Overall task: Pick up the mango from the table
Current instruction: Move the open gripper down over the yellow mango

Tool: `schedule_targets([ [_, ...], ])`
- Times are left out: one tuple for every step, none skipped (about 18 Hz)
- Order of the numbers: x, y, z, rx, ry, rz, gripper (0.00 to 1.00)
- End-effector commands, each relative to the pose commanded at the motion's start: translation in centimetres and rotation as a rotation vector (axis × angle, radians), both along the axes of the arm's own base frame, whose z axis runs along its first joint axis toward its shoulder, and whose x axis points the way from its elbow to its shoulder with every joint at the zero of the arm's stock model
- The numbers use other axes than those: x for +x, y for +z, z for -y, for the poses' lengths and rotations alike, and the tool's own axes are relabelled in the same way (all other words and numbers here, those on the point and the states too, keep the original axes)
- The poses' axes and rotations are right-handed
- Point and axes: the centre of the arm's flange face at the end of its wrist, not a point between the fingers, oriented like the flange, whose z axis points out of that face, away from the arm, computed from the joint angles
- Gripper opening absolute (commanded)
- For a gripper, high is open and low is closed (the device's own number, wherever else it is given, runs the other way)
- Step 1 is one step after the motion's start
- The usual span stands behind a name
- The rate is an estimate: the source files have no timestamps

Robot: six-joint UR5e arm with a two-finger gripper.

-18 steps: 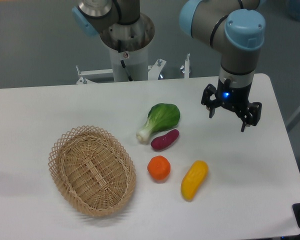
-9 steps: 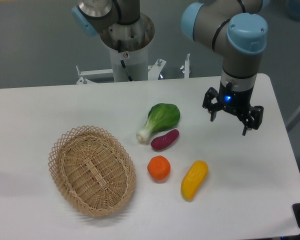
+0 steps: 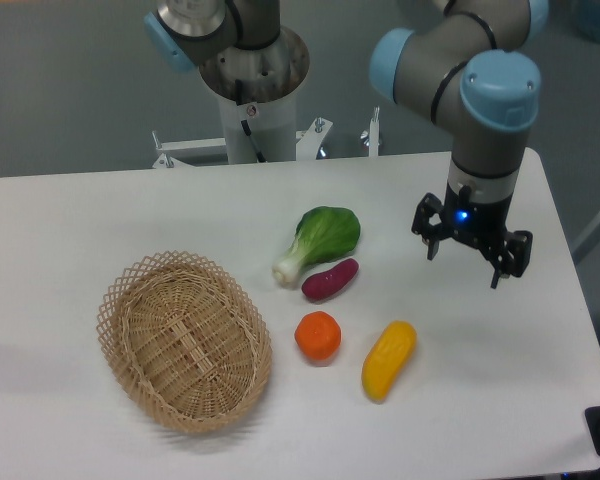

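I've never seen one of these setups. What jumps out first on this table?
The grey and blue arm reaches in from the top right, its tool open above bare table. Below and left of the tool lies the yellow mango, beside an orange, with a purple vegetable and a leafy green behind them. A wicker basket sits empty at the left.

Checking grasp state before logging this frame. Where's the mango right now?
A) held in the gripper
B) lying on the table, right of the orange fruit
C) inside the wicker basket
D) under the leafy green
B: the mango lies on the table just right of the orange fruit, while the gripper hangs open and empty above and to its right.
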Motion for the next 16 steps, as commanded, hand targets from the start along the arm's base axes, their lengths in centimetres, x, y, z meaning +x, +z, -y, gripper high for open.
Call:
schedule_targets([
  [-0.3, -0.9, -0.3, 0.015, 0.012, 0.001, 1.00],
  [-0.5, -1.8, -0.6, 0.025, 0.023, 0.002, 1.00],
  [-0.4, -2.7, -0.9, 0.027, 0.024, 0.005, 1.00],
  [0.2, -3.7, -1.8, 0.023, 0.011, 0.016, 1.00],
  [0.8, -5.2, -2.4, 0.012, -0.001, 0.035, 1.00],
  [1.2, -6.4, -2.9, 0.007, -0.009, 0.041, 1.00],
  [1.7, -6.9, -3.5, 0.011, -0.014, 0.037, 1.00],
  [2.0, -7.4, -3.5, 0.017, -0.005, 0.036, 1.00],
  [2.1, -7.6, -3.7, 0.026, 0.004, 0.027, 1.00],
  [2.2, -8.5, -3.7, 0.021, 0.004, 0.037, 1.00],
  [2.7, -9.2, -3.8, 0.014, -0.003, 0.045, 1.00],
  [3.3, -9.7, -4.1, 0.010, -0.012, 0.048, 1.00],
  [3.5, -10.1, -4.2, 0.009, -0.013, 0.048, 1.00],
  [4.1, -11.2, -4.7, -0.002, -0.023, 0.061, 1.00],
  [4.7, -11.9, -5.0, -0.008, -0.030, 0.068, 1.00],
  [4.8, -12.1, -5.1, -0.008, -0.032, 0.068, 1.00],
])
